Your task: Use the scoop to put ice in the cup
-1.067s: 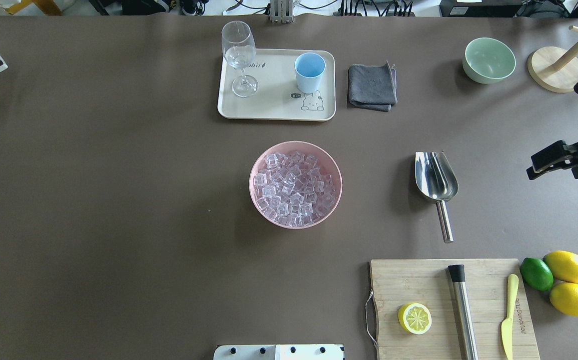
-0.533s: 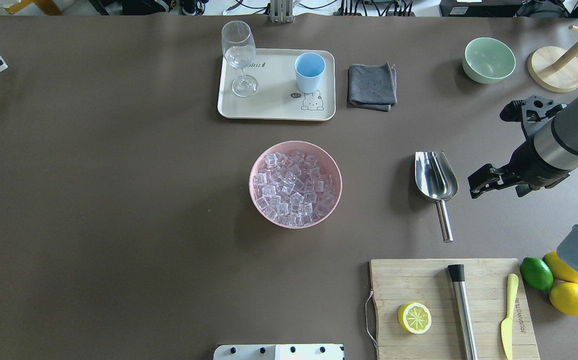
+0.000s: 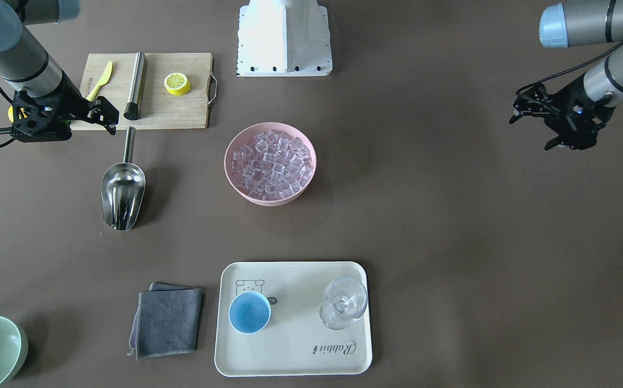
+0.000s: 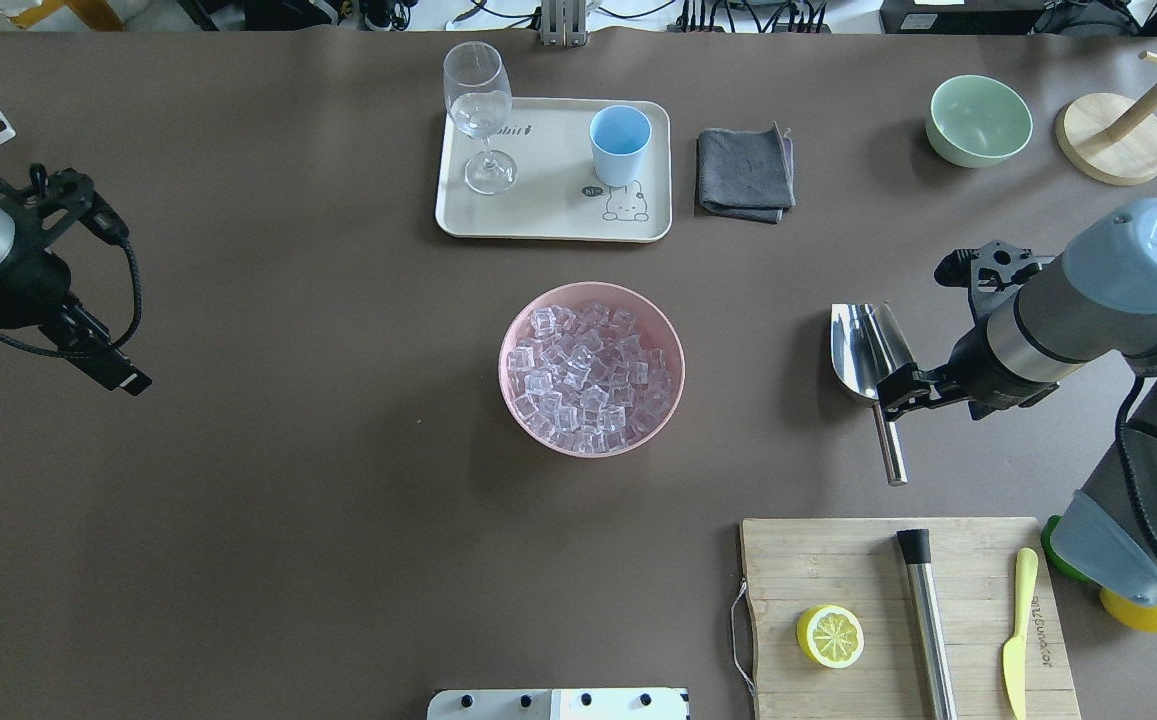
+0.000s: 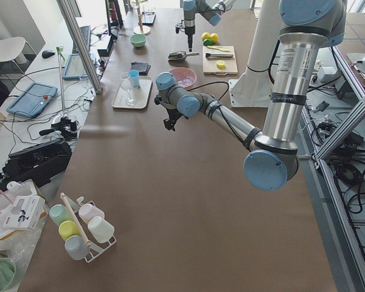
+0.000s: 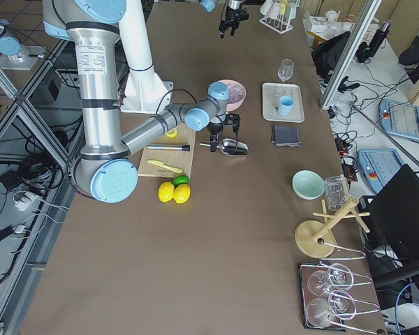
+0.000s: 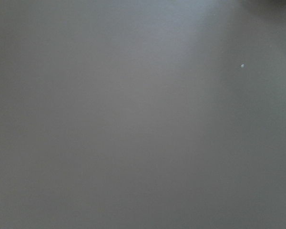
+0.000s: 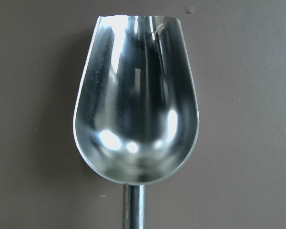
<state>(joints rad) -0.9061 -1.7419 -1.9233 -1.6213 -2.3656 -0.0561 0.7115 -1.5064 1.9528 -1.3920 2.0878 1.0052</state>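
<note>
The steel scoop (image 4: 873,350) lies on the table right of the pink bowl (image 4: 513,330), which is full of ice (image 4: 588,375). Its handle (image 4: 890,445) points toward the robot. My right gripper (image 4: 900,392) hovers over the spot where the trough meets the handle, open and empty. The right wrist view is filled by the scoop's empty trough (image 8: 136,100). The light-blue cup (image 4: 620,140) stands empty on the cream tray (image 4: 548,215) at the back. My left gripper (image 4: 128,378) hangs open and empty over bare table far left. Its wrist view shows only table.
A wine glass (image 4: 478,100) shares the tray. A grey cloth (image 4: 746,172) and a green bowl (image 4: 978,120) sit at the back right. A cutting board (image 4: 838,560) with a steel cylinder (image 4: 928,620), a lemon half (image 4: 830,636) and a knife (image 4: 1018,630) lies in front of the scoop's handle.
My right arm has swung in from the right edge until its gripper is over the scoop. My left arm has come into view at the left edge. Nothing on the table has moved.
</note>
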